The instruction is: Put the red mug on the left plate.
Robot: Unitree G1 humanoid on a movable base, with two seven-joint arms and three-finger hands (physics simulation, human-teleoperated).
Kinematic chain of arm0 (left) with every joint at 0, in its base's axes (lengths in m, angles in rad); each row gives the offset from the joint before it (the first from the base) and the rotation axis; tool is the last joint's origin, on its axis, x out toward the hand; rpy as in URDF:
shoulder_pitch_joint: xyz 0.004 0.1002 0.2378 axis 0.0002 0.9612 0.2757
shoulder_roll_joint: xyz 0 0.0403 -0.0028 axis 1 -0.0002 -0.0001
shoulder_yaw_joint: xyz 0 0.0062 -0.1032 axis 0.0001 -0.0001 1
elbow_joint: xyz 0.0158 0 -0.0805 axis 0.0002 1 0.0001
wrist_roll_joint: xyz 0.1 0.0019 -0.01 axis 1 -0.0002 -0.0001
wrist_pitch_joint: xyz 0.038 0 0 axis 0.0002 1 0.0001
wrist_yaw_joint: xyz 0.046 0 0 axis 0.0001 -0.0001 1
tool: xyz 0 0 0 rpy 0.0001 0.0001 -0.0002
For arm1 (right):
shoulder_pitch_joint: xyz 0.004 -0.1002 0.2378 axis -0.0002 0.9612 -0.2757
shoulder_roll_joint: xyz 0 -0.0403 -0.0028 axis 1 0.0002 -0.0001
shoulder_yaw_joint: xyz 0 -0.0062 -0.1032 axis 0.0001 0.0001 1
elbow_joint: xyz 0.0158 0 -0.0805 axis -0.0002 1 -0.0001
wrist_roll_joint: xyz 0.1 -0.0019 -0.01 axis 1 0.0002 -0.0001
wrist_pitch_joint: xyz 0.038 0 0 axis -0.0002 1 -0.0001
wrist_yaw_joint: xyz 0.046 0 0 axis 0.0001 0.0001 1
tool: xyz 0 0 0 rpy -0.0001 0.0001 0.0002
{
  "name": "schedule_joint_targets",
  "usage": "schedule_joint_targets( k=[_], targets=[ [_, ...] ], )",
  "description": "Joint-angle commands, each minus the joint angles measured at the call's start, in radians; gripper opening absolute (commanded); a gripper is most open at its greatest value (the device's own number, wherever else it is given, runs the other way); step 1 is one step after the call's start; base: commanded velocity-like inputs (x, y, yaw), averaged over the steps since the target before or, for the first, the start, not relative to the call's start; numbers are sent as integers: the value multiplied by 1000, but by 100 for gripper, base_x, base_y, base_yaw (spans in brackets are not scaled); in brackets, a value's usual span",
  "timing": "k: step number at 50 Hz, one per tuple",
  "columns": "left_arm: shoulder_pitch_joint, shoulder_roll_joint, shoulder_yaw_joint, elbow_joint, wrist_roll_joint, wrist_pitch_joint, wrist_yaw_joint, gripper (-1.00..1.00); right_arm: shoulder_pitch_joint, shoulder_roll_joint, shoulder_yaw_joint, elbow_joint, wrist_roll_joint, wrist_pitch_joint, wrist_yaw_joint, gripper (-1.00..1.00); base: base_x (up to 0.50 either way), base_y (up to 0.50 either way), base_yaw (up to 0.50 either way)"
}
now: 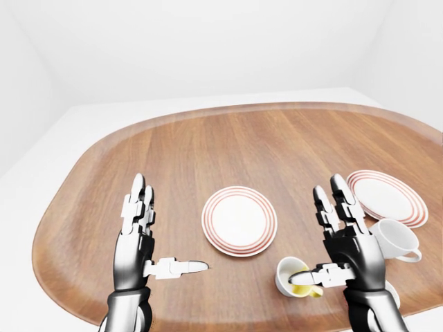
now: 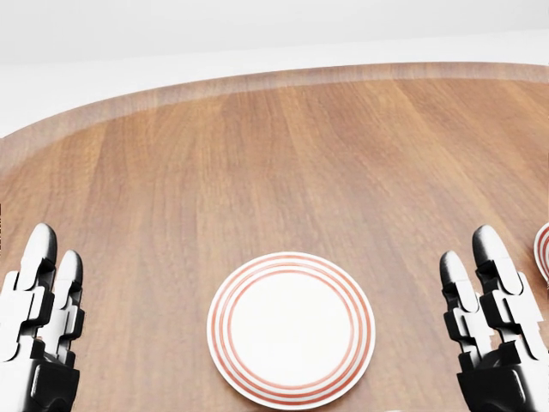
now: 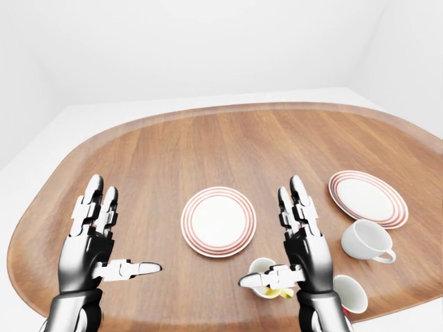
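Left hand (image 3: 93, 238) and right hand (image 3: 297, 238) hover spread, empty; red mug (image 3: 349, 294) at the right hand's 4 o'clock on the bench (image 3: 208, 149).

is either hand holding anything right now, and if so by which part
Nothing is held. The left hand and right hand are both open above the table, fingers spread. The red mug sits untouched beside the right hand.

Glossy black-and-silver hands, white-jointed fingers (image 1: 136, 207)
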Motion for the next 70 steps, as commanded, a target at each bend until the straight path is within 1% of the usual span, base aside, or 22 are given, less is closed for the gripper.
schedule_joint_targets(
  k=[1,9,21,41,49,64,70],
  targets=[
    [-1,1,0,2,2,0,2,100,1,-4,11,5,-28,0,-15,100,28,47,0],
    [0,2,0,0,0,0,1,100,-3,-8,12,7,-15,0,-14,100,28,47,0],
    [0,1,1,-2,-1,0,-1,100,1,-10,21,-2,-25,0,-13,100,12,-1,0],
    [-3,2,-2,3,2,0,0,100,1,-16,36,9,-51,0,-24,100,48,5,0],
    [-2,3,-3,1,3,0,1,100,10,-19,41,-1,-48,0,-14,100,42,30,0],
    [-2,3,-1,4,1,0,0,100,9,-19,39,6,-48,0,-23,100,11,-2,0],
    [-5,2,-1,7,2,0,0,100,5,-19,39,13,-49,0,-26,100,23,46,0]
  ],
)
